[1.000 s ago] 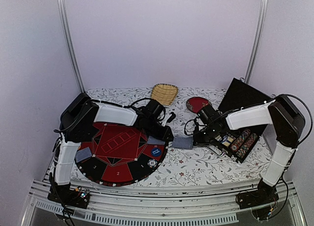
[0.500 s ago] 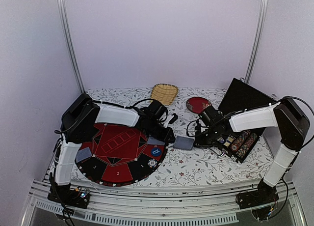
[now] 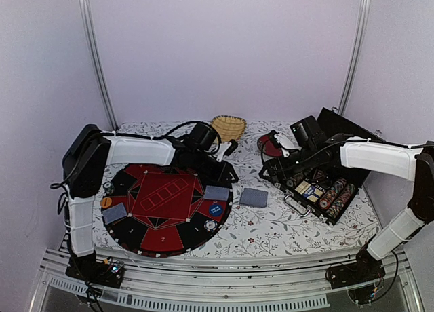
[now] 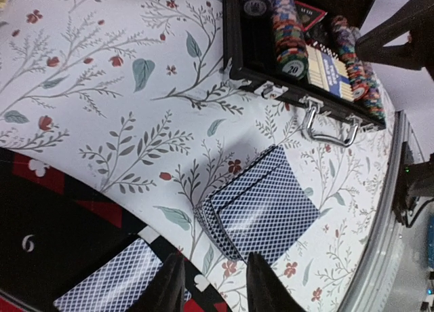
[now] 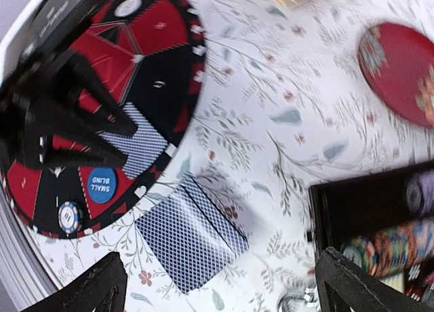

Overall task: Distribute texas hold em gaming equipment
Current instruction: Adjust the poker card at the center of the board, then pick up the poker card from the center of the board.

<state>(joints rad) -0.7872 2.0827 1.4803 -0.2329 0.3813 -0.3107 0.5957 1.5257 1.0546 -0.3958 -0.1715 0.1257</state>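
Deck of cards point(image 3: 253, 197) lies centre frame on floral surface point(image 3: 285, 227); right hand point(image 5: 222, 258) gapes wide, left hand point(image 4: 215, 259) narrowly parted, both empty

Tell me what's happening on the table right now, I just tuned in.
Both arms are mid-deal at a poker setup. The left hand hovers over the edge of the round mat, fingers apart and empty, beside a face-down card lying there. The right hand is wide open, holding nothing, near the open chip case. The deck lies on the cloth between mat and case.
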